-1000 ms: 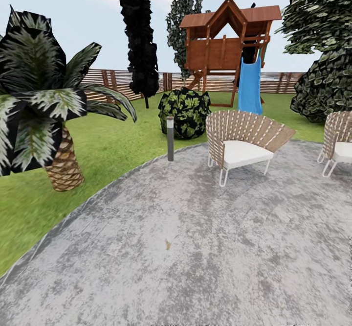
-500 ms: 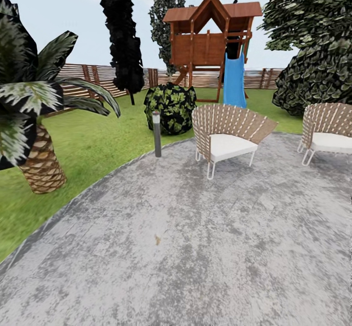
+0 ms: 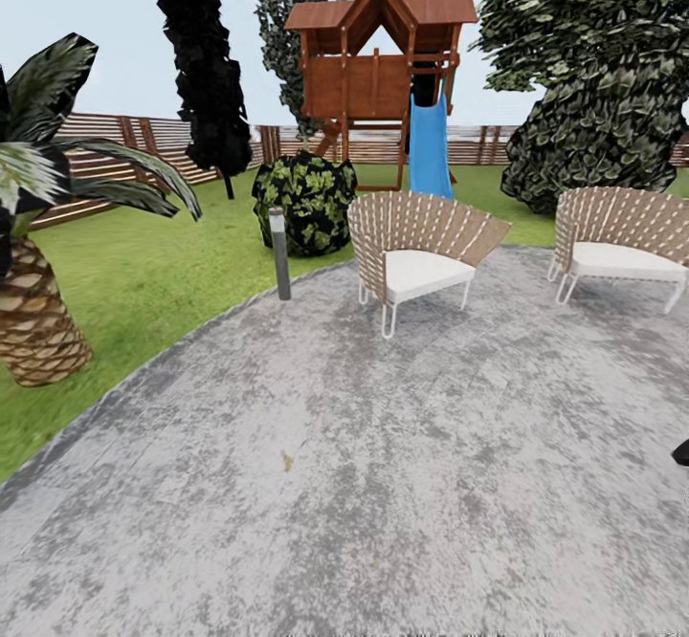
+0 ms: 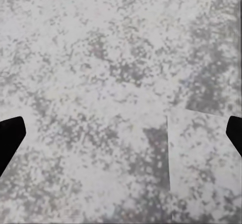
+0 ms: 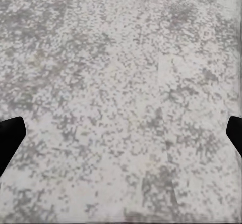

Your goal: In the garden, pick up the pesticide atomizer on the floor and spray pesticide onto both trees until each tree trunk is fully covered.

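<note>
Left gripper (image 4: 121,138): fingers spread wide, nothing between, dark tips cut off at frame edges, grey paving (image 4: 101,57) beneath.
Right gripper (image 5: 121,135): likewise spread, empty, tips cropped.
Near right: a dark shape (image 3: 680,452) was cut off, unidentifiable.
Left: palm (image 3: 33,264) partly cropped.
Far: fence (image 3: 115,144), playhouse (image 3: 378,73).
Atomizer: could not be made out.

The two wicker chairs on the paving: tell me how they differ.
The near chair stands by the post light, whole in view; the far chair sits at the right, its edge cut off. Both chairs' backs fan wide. Both have woven brown backs, white cushions and thin white legs, on the grey paving.
</note>
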Controlling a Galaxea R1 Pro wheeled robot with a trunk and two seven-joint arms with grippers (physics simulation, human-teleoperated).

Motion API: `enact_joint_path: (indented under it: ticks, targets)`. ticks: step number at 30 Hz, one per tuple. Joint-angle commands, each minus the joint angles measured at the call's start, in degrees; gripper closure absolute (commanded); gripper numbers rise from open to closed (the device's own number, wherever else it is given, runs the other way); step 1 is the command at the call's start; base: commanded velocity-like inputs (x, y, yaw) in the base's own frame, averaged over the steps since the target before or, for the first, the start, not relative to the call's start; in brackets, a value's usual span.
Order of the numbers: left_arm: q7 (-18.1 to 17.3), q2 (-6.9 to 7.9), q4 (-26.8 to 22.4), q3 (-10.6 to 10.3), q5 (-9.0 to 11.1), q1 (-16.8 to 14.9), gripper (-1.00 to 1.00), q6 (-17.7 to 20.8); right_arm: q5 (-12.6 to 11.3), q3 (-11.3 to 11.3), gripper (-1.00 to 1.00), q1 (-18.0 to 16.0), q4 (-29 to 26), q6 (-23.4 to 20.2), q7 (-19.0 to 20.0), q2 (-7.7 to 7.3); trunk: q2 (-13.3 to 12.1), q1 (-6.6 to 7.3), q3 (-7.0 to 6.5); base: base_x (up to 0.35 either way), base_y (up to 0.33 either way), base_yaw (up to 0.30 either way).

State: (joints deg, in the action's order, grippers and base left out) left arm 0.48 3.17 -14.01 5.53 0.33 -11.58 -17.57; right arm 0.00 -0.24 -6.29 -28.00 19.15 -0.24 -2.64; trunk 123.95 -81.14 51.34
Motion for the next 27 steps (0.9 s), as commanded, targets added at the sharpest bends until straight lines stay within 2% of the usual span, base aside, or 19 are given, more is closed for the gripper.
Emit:
enact_joint_path:
  ticks: [1,6,27]
  targets:
    - [0.04,-0.01,0.04,0.1,0.03,-0.02,-1.0,-0.19,0.0,-0.02,-1.0,-0.04,0.05,0.17,-0.02,0.0,0.43,-0.21,0.31,0.0,0.0,-0.193]
    - [0.04,-0.01,0.04,0.1,0.03,-0.02,-1.0,-0.19,0.0,-0.02,-1.0,-0.04,0.02,0.18,-0.02,0.0,2.44,-1.31,1.57,0.0,0.0,-0.193]
    - [0.04,-0.01,0.03,0.1,0.02,-0.02,-1.0,-0.19,0.0,-0.02,-1.0,-0.04,-0.04,0.18,-0.02,0.0,2.44,-1.31,3.08,0.0,0.0,-0.201]
